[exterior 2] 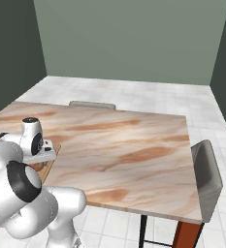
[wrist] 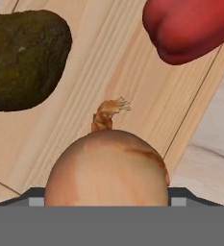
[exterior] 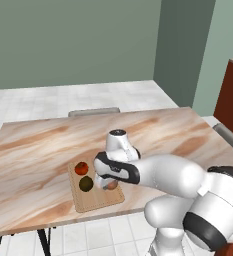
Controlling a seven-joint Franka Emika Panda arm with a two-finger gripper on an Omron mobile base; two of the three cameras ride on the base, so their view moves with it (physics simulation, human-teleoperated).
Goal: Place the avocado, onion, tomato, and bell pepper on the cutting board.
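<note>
Hand view, one onion [wrist: 106, 168], one avocado [wrist: 24, 60]

A marble-patterned table [exterior 2: 134, 145] stands on a white tiled floor [exterior 2: 148, 94]; grey chairs [exterior 2: 207, 174] sit at its edges, green walls [exterior: 73, 40] behind.

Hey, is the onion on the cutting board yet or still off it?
Over the board, but contact cannot be told. The onion sits between the tool's fingers, with board behind it in the hand view.
</note>
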